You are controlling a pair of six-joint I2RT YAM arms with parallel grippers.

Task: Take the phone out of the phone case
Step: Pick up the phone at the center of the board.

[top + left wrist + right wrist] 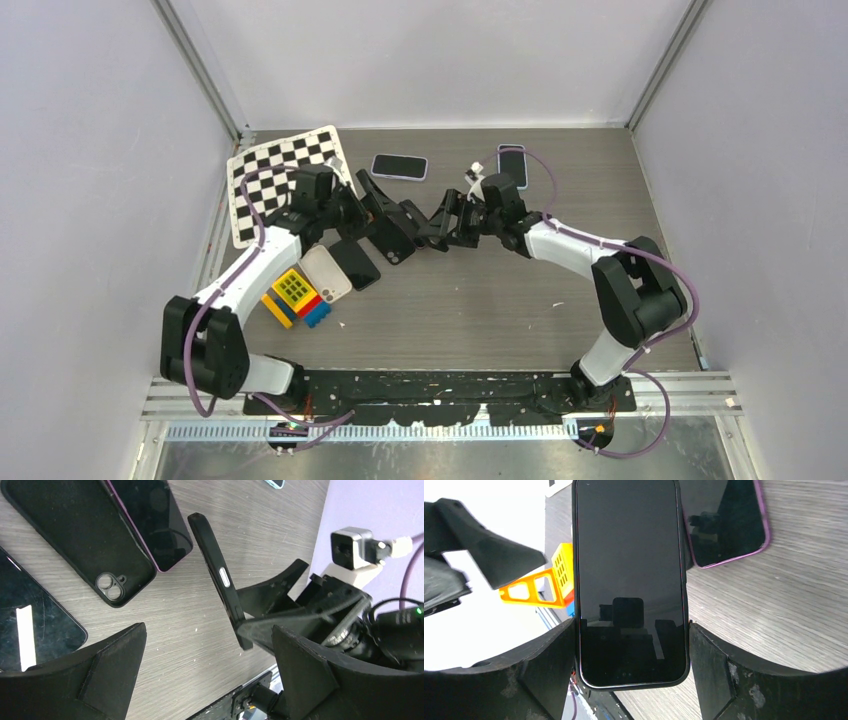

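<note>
right claw (631, 652): clamped on the lower end of the phone (629, 555); one finger presses on each long side.
left claw (209, 630): fingers wide apart and holding nothing; it hangs just beside the phone.
place of the phone: lifted above the table (175, 630), between the two claws, near the middle of the work area.
progress: I judge only the first grip and the lift are done yet. The black case (220, 580) still wraps the phone, and its rim shows all around the screen. What is left is a second grip by the left claw, then peeling the case away.
pointing: the long axis runs straight out from the right claw toward the left arm. The screen faces the right wrist camera, and the left wrist camera sees only the thin side with a button.
on the table behind: an empty black case (80, 535) and a purple-edged phone (155, 520) lie flat, touching each other.
farther: a checkerboard sheet (270, 170) at the back left.
</note>
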